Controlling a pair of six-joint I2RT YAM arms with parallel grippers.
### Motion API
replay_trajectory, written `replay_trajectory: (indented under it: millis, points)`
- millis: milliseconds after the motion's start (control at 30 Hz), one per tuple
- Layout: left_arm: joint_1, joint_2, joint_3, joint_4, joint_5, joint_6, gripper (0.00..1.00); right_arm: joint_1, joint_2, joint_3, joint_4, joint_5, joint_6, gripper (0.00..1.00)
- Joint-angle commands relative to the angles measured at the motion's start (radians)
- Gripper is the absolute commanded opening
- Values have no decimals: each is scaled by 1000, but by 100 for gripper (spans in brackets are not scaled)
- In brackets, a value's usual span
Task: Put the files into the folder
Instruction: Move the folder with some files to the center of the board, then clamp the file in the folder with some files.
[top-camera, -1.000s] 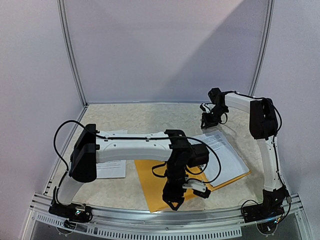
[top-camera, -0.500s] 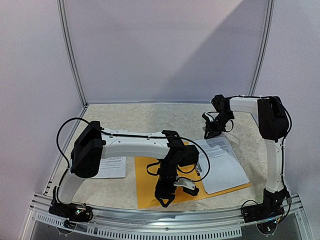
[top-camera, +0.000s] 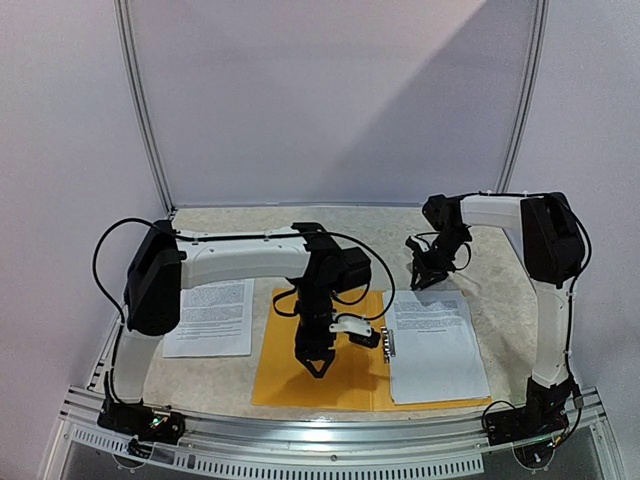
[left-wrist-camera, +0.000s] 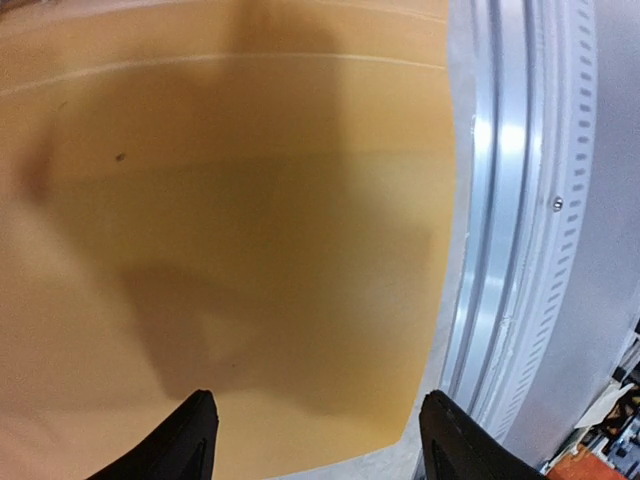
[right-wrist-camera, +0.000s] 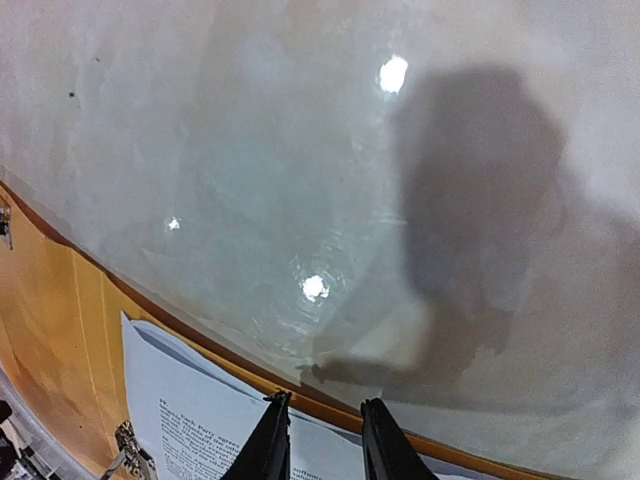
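Observation:
The orange folder (top-camera: 290, 380) lies open and flat near the table's front edge, its metal clip (top-camera: 387, 340) at the spine. One of the files (top-camera: 435, 345), a printed white sheet, rests on its right half; another sheet (top-camera: 210, 318) lies on the table to the left. My left gripper (top-camera: 318, 366) points down over the folder's bare left half (left-wrist-camera: 250, 250), open (left-wrist-camera: 320, 440) with nothing between its fingers. My right gripper (top-camera: 418, 280) hovers at the far edge of the sheet (right-wrist-camera: 190, 410) and folder (right-wrist-camera: 50, 330). Its jaws (right-wrist-camera: 323, 405) stand slightly apart, holding nothing.
A metal rail (left-wrist-camera: 510, 250) runs along the table's near edge, right beside the folder's corner. Pale walls with a metal frame (top-camera: 145, 120) close the back and sides. Speckled tabletop (right-wrist-camera: 300, 150) lies beyond the folder.
The folder with its sheet has swung round and now lies square to the front edge. My left gripper moved left and away from the rail. My right gripper moved toward the sheet's far edge.

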Motion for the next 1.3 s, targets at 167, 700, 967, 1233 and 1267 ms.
replay_trajectory:
  millis: [167,700,967,1233,1267]
  points:
    - [249,109,229,104,0,-241,71,22,-458,-254,439,-111,-163,34]
    - [331,-12,-23,230,-113,-303,71,401,-920,-754,439,-133,-1056,38]
    - [342,-31,-108,268,-157,-271,71,473,-769,-724,414,-12,-1061,33]
    - [360,-33,-130,290,-150,-277,71,476,-798,-717,498,-36,-830,32]
    - [360,-31,-137,294,-152,-277,71,476,-804,-717,493,-52,-817,32]
